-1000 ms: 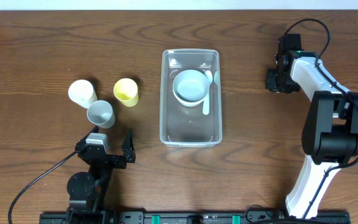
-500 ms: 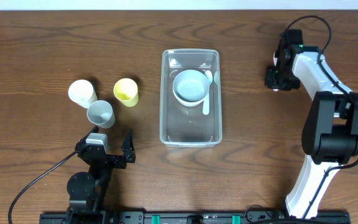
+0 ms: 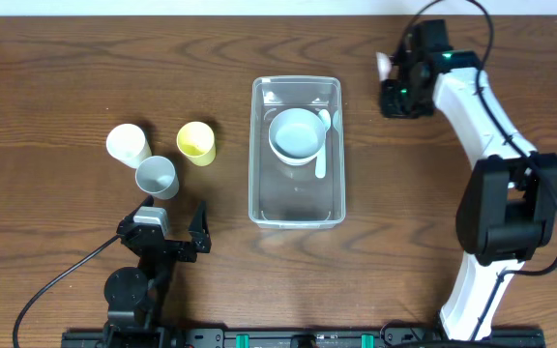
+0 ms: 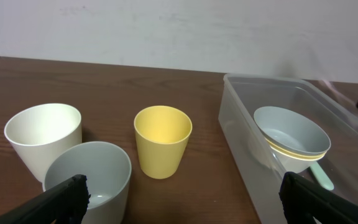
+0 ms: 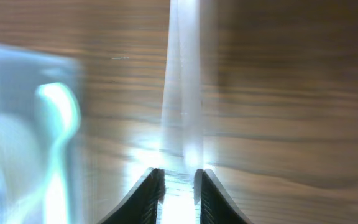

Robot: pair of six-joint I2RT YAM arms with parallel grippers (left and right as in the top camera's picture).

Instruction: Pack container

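The clear container (image 3: 256,184) stands mid-table and holds a pale blue bowl (image 3: 295,133) and a mint spoon (image 3: 321,150). It also shows at the right of the left wrist view (image 4: 238,134), with the bowl (image 4: 291,134) inside. My right gripper (image 3: 392,79) is off the container's far right corner, above the table. In the right wrist view the jaws (image 5: 179,180) are shut on a thin pale utensil (image 5: 183,93), which shows as a pale tip in the overhead view (image 3: 383,66). My left gripper (image 3: 174,232) is open and empty near the front edge (image 4: 185,211).
Three cups stand left of the container: white (image 3: 127,145), grey (image 3: 157,177) and yellow (image 3: 196,143). They sit just ahead of the left gripper: white (image 4: 42,140), grey (image 4: 89,180), yellow (image 4: 162,140). The right wrist view is motion-blurred.
My right arm has swung left and toward the far edge, closer to the container's far right corner, with the pale utensil in its jaws. The left arm has not moved.
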